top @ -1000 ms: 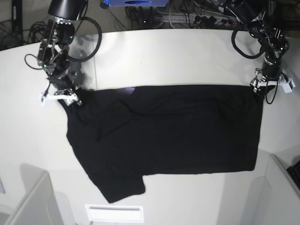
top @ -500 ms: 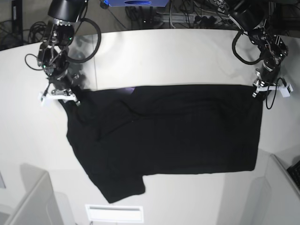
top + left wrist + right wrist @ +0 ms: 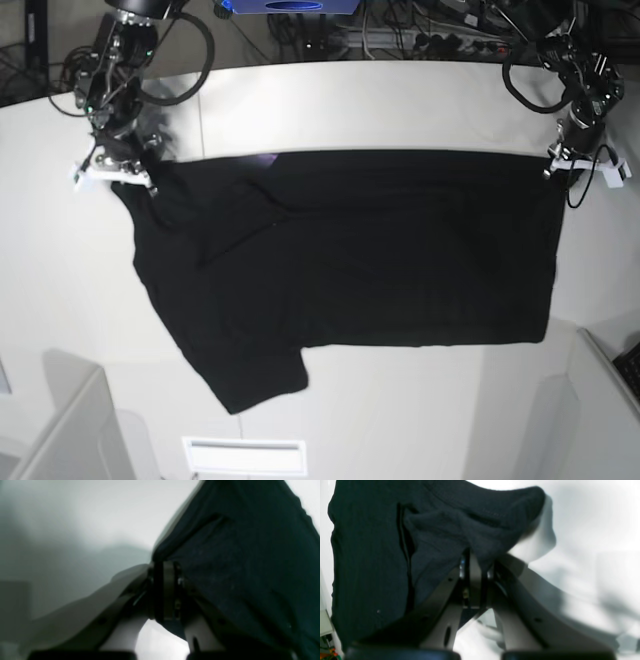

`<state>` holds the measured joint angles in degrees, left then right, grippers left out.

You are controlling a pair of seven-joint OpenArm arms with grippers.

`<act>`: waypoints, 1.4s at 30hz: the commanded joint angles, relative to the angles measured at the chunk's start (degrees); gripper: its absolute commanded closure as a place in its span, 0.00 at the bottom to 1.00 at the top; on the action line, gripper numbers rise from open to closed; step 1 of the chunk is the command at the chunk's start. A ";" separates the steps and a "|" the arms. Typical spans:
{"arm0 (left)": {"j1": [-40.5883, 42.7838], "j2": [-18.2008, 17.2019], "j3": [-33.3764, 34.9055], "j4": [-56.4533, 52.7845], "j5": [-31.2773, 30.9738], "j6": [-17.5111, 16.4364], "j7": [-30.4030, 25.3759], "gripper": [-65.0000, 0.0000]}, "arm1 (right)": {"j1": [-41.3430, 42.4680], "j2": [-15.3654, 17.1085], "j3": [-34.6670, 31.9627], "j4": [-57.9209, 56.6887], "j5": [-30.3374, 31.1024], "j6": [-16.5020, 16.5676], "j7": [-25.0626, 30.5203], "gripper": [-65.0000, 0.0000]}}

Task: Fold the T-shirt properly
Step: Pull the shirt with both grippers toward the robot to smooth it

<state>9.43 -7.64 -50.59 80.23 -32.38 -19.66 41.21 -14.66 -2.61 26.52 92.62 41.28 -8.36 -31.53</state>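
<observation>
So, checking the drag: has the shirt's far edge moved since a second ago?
Yes. The T-shirt has shifted toward the table's far edge.

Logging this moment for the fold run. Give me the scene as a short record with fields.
garment: black T-shirt, lying on the white table
print: not visible from any view
left claw: shut on one far corner of the T-shirt
right claw: shut on the opposite far corner
far edge: stretched between the two claws
loose part: the two sleeves lie toward the near table edge
fold state: folded in half lengthwise
</observation>
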 commanded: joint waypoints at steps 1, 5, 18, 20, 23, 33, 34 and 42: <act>0.55 -1.11 -0.36 2.54 -0.54 0.01 -1.87 1.00 | -0.33 0.55 0.07 2.28 0.00 0.32 1.95 1.00; 2.57 -0.14 -0.36 5.44 -0.54 0.01 -1.87 1.00 | -1.65 0.28 0.16 3.95 0.00 0.32 1.24 1.00; 11.36 0.21 -0.53 9.84 -0.54 0.01 -0.64 1.00 | -7.45 0.28 0.51 8.44 0.00 0.23 -2.10 1.00; 11.80 0.21 -0.71 11.07 -0.54 -0.16 2.70 1.00 | -9.30 0.28 0.51 8.88 0.00 0.23 -2.10 1.00; 12.68 0.21 -0.80 12.30 -0.54 -0.25 4.72 1.00 | -11.50 0.19 0.16 9.40 0.53 0.23 -2.10 1.00; 16.55 0.21 -0.71 16.61 -0.54 -0.25 5.25 1.00 | -15.63 0.72 0.51 9.84 5.54 0.23 -2.10 1.00; 16.90 0.21 -0.71 16.87 -0.54 -0.25 5.25 1.00 | -15.89 0.55 0.51 10.19 5.54 0.23 -2.10 1.00; 18.92 0.30 -0.71 16.70 -0.54 -0.25 5.25 1.00 | -17.74 0.28 0.51 12.66 5.80 0.23 -2.10 1.00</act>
<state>28.12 -6.50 -50.92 95.90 -32.64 -19.75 47.46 -32.12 -2.70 26.68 104.40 46.54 -8.36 -34.70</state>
